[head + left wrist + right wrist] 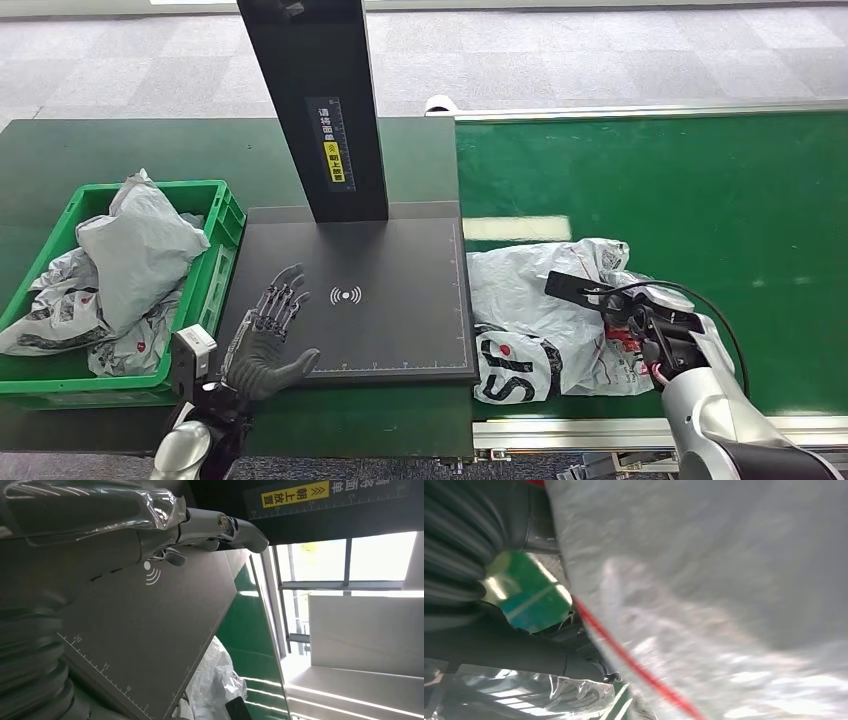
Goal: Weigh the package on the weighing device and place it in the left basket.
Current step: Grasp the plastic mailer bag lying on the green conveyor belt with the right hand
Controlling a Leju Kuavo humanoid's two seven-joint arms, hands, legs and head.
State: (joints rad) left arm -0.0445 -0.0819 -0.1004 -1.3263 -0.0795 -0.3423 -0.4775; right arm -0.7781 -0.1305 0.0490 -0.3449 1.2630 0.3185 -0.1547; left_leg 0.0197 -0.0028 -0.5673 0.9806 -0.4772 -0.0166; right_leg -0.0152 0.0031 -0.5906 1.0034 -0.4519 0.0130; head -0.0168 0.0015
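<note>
The weighing device point(400, 300) lies under the left hand point(268, 340), which hovers spread and empty — likely waiting to receive. Just beyond its edge, the package point(540, 310) lies on the green belt point(700, 200), against the right hand point(640, 320) — grip unclear.

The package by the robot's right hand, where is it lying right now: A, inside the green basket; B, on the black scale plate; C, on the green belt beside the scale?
C: the package lies on the green belt, just off the scale plate's edge, under the right hand.
</note>
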